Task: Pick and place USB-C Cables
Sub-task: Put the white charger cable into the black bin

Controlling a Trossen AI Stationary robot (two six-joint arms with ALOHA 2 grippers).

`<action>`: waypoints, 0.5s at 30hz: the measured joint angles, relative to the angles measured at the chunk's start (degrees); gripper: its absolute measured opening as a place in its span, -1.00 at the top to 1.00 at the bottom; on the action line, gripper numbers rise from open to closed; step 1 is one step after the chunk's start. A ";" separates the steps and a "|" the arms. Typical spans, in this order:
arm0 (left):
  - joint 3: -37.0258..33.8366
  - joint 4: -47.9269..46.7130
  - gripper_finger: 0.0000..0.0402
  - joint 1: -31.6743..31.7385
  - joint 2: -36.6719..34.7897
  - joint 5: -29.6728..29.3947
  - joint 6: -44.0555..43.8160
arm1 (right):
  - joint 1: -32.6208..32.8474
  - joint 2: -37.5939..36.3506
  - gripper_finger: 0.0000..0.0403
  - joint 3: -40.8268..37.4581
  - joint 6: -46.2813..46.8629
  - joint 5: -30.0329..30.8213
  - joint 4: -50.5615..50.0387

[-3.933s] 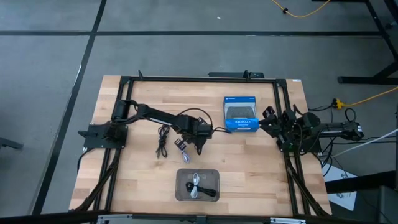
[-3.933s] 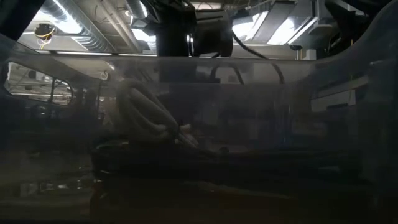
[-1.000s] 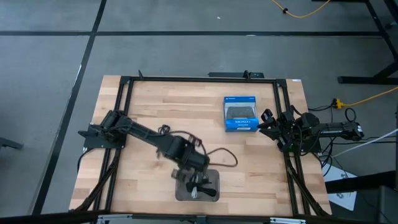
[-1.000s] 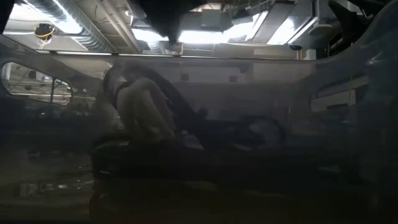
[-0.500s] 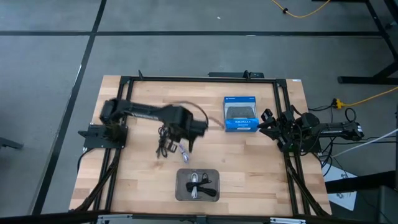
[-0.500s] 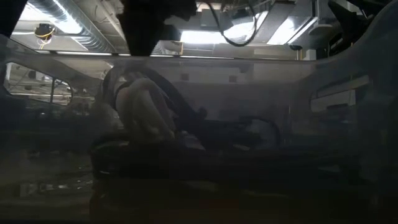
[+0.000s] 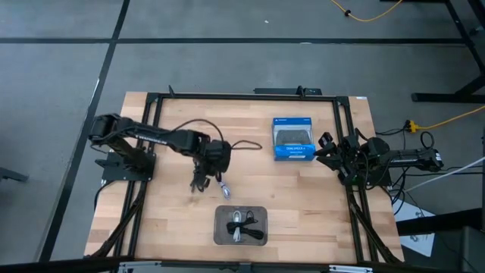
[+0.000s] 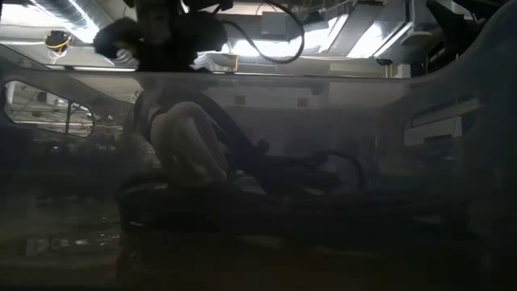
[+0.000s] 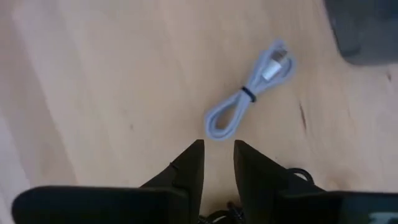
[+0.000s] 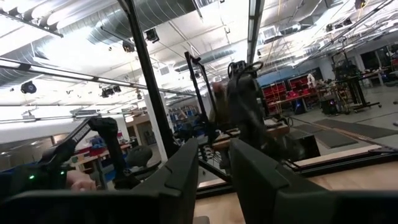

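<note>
My left gripper [image 7: 215, 170] hovers over the wooden table left of centre, part open and empty. A silvery-grey coiled cable [image 9: 249, 93] lies flat on the wood just ahead of its fingertips [image 9: 217, 152] and shows in the high view too [image 7: 224, 187]. A black coiled cable [image 7: 198, 179] lies on the table beside the gripper. A grey tray [image 7: 220, 235] near the table's near edge holds a white cable [image 7: 238, 225] and a black one [image 7: 254, 224]; the low view shows the white bundle [image 8: 190, 145] through the tray wall. My right gripper [image 7: 326, 148] waits at the table's right edge, open.
A blue box [image 7: 294, 139] lies flat on the table right of centre, between the two arms. A dark metal frame [image 7: 242, 96] runs along the table's far, left and right sides. Bare wood lies between the loose cables and the tray.
My left gripper has moved from above the tray at the near edge up and toward the far-left, and now hangs over the loose cables left of centre. The cables in the tray have shifted.
</note>
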 joint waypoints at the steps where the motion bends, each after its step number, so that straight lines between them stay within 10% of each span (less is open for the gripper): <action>1: -0.05 0.05 0.61 -0.73 0.59 -0.57 0.79 | 0.00 0.00 0.52 0.00 -0.14 0.00 0.10; 15: -0.10 0.91 0.32 -6.83 12.15 -10.94 8.66 | 0.00 -0.02 0.52 0.00 -0.15 0.04 0.75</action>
